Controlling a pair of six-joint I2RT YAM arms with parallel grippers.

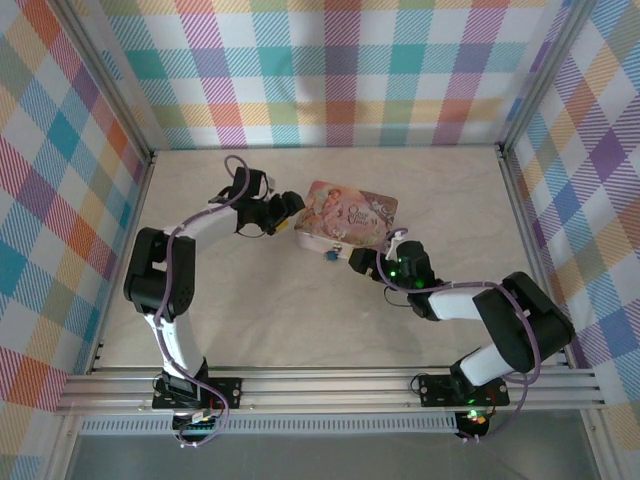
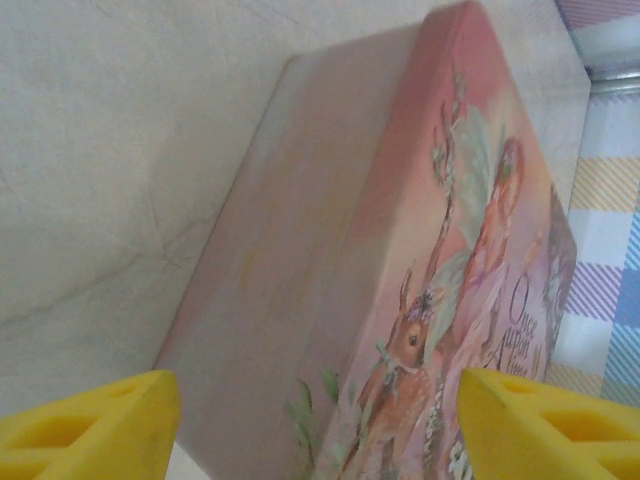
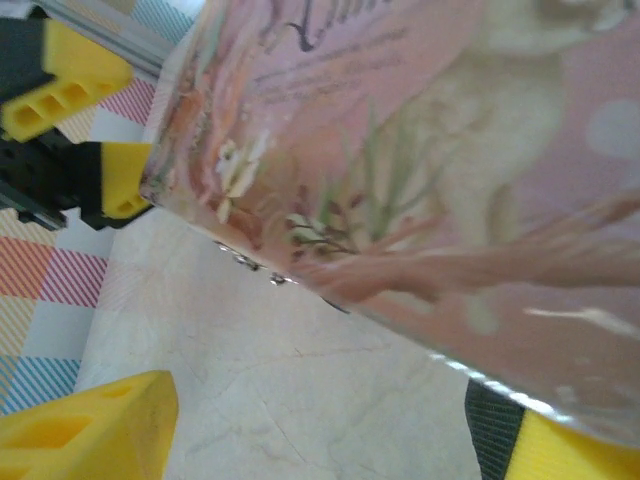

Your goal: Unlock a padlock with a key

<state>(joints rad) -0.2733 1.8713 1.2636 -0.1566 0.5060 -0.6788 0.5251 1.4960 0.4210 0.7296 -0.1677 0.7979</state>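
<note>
The pink picture-printed tin lies mid-table. The tiny blue padlock hangs at its near edge. My left gripper is at the tin's left corner. In the left wrist view it is open, with its yellow fingers spread to either side of the tin's end. My right gripper is at the tin's near right edge, just right of the padlock. In the right wrist view it is open over bare table, with nothing between its fingers and the tin close above. The key is hidden.
Plaid walls close in the pale table at the back and both sides. An aluminium rail runs along the near edge. Small metal glints show along the tin's lower edge. The left gripper's yellow fingers show beyond the tin's corner.
</note>
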